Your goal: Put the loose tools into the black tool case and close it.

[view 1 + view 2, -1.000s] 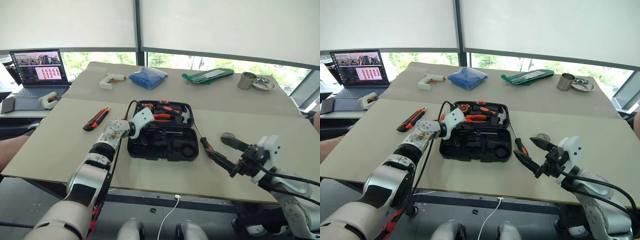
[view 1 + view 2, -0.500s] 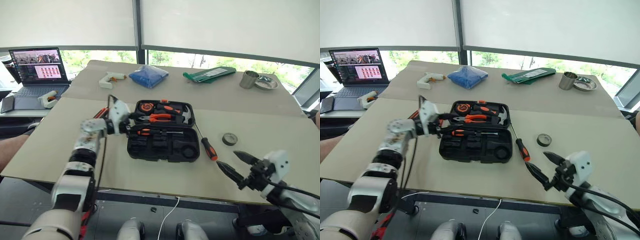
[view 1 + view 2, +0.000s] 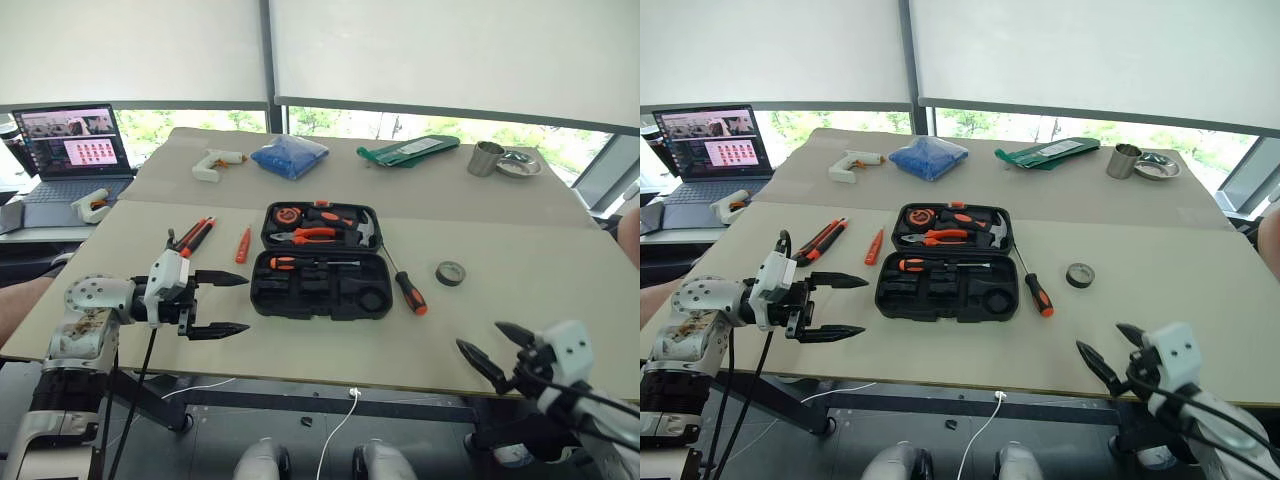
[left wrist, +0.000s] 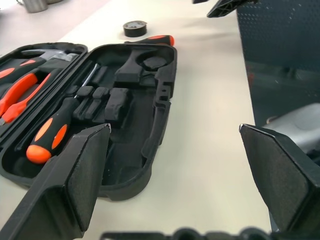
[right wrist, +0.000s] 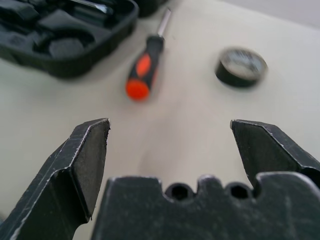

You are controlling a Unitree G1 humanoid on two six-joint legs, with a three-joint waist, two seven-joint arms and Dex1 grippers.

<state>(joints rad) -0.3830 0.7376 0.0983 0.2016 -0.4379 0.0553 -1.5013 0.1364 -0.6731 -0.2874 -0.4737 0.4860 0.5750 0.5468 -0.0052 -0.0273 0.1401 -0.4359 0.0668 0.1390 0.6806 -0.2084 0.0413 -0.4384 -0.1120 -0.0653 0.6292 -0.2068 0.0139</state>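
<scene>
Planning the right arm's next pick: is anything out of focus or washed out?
Right wrist view: screwdriver and tape roll soft, right gripper sharper. Left wrist view: black tool case crisp. Eye views: bright windows behind, table evenly lit.

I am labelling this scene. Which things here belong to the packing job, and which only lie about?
Job:
- black tool case, open
- utility knife
- small screwdriver
- longer screwdriver
- tape roll

Lying about:
- glue guns
- blue bag
- green packet
- metal cup
- laptop
</scene>
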